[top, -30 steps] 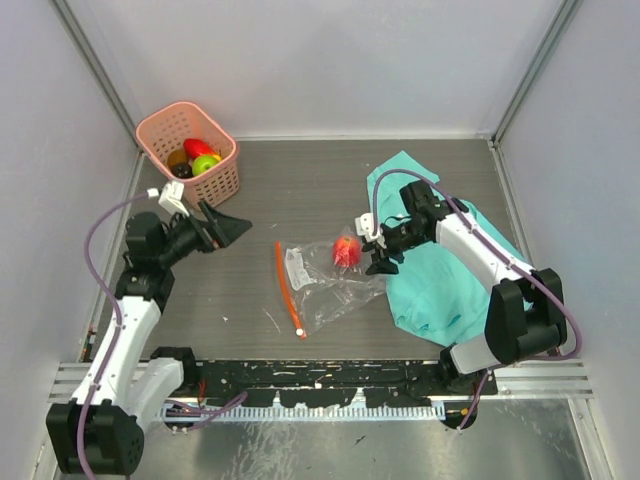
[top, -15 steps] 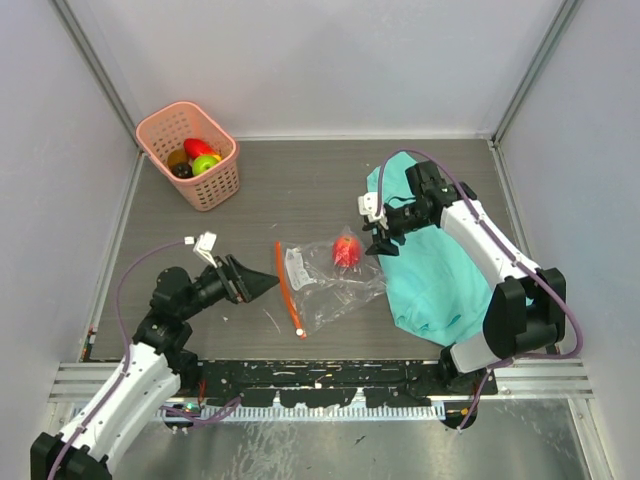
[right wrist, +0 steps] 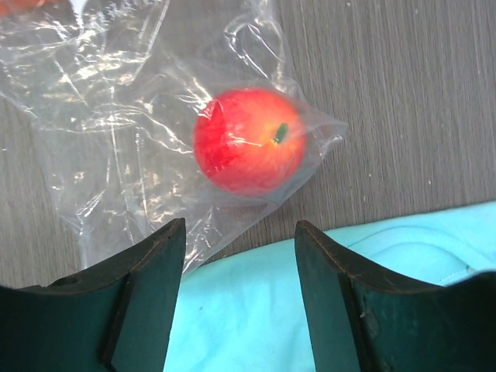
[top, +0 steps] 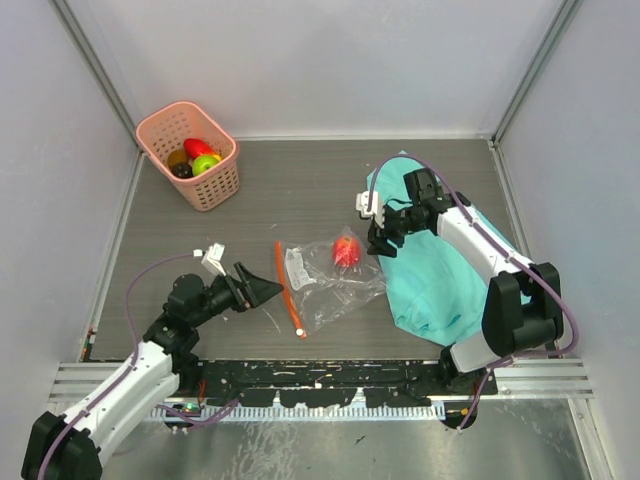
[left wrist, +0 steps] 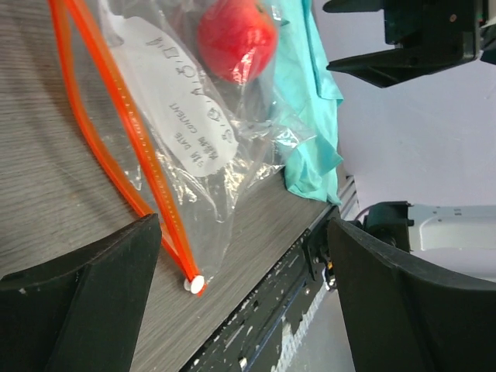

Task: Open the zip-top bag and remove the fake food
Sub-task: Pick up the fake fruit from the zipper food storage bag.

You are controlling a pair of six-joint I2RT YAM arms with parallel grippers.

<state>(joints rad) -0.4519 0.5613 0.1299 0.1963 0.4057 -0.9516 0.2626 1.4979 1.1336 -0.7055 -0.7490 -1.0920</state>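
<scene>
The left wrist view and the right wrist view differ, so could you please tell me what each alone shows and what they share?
Left wrist only: the white slider on the zip-top bag and the open left gripper. Right wrist only: the green stem of the fake food, seen plainly. Both: that red fruit inside the bag, the teal cloth, the table and the open right gripper.

figure: robotics laboratory test cell. a grey wood-grain bench (top: 300,190) is boxed in by plain pale walls (top: 330,60). two white-and-black arms, left (top: 120,385) and right (top: 470,240), are bolted to a slotted aluminium rail (top: 70,378) at its near edge, with purple cables (top: 405,157) looped along them. a pink basket (top: 215,183) and a teal cloth (top: 440,290) lie on the bench.
</scene>
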